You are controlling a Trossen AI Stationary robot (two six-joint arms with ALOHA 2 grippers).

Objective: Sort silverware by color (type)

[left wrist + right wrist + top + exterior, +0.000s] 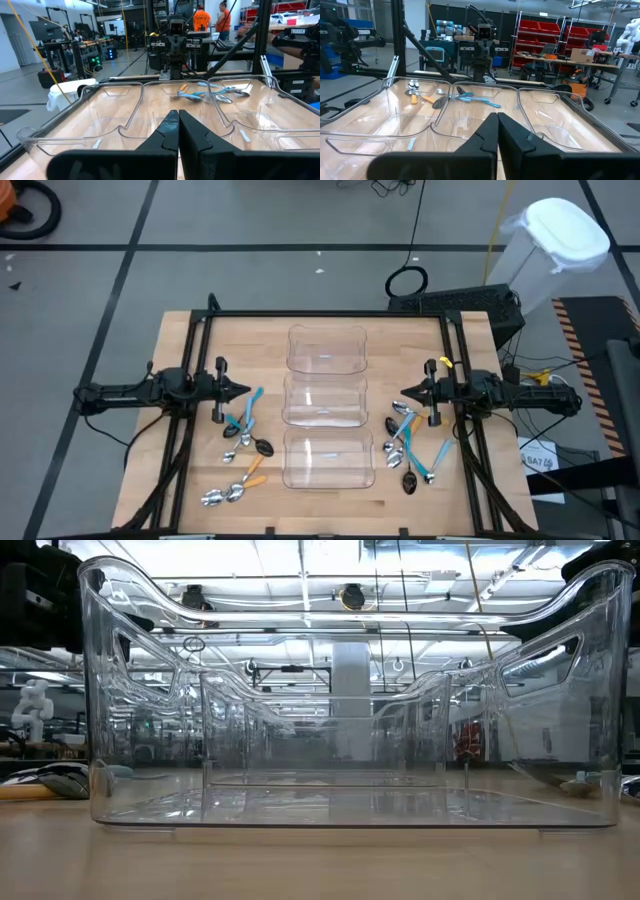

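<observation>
Overhead: three clear bins (326,402) in a column down the counter (190,340) centre, apparently all empty; left hand (240,391) and right hand (408,394) hover at opposite sides, both clenched on nothing, looks like a start pose; spoons lie in a left cluster (240,450) and a right cluster (410,448), within reach of each arm, none sorted yet. Low view: nearest bin (350,810) fills the shot, nothing inside. Left wrist: fingers (165,137) pressed together; far spoons (207,93) visible through bin walls. Right wrist: fingers (487,135) closed; blue- and orange-handled spoons (455,96) beyond the bins.
</observation>
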